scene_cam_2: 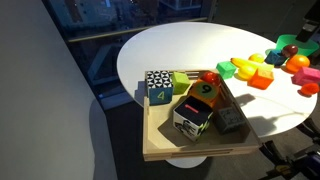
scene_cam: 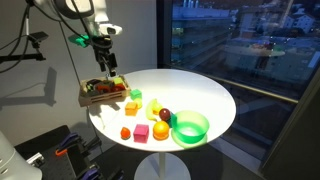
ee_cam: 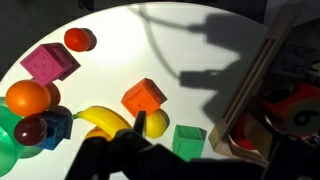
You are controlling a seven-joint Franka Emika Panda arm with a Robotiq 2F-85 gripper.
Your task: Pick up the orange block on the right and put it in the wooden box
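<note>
The orange block (ee_cam: pixel 145 97), an orange-red piece with flat faces, is seen lying on the white table (ee_cam: pixel 120 40). It is placed near the wooden box (ee_cam: pixel 245 90) and close to a green block (ee_cam: pixel 187 141). Its faces are shown clearly in the wrist view. In an exterior view the tool (scene_cam: pixel 106 64) is seen above the box, spread wide with nothing held. Numbered cubes (scene_cam_2: pixel 202 97) in the box are shown in an exterior view.

One wooden box (scene_cam_2: pixel 190 152), one green bowl (scene_cam: pixel 190 131), one pink cube (ee_cam: pixel 50 65).

"4" on teal cube (scene_cam_2: pixel 160 96)
</note>
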